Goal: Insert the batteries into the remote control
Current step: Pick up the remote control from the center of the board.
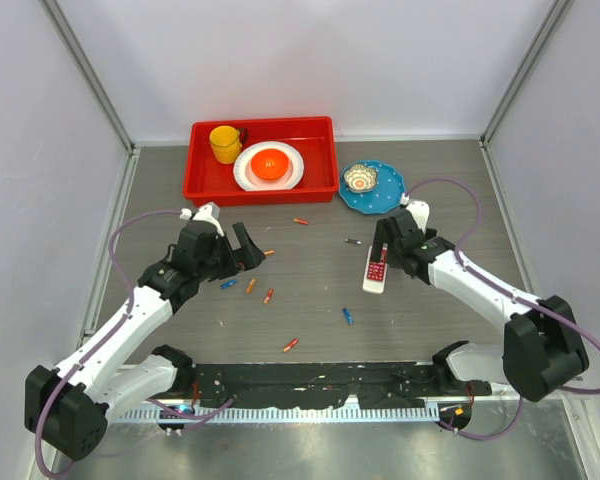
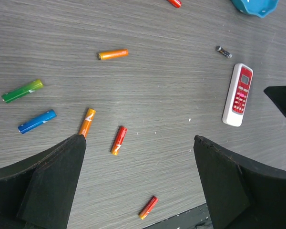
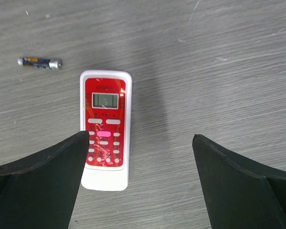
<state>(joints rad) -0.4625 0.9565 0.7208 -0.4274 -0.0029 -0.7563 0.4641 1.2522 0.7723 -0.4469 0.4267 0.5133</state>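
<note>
On the table, the remote lies face up beneath the right gripper, off-centre beside one spread finger, long axis crosswise to their closing line; the left gripper gapes above batteries.

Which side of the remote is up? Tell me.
Face up. The remote control lies flat with its red keypad and display showing; its back, underneath, is hidden.

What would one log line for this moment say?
phase: no grasp yet | left jaws: open, empty, over loose batteries | right jaws: open, empty, over remote control | remote control: face up
</note>
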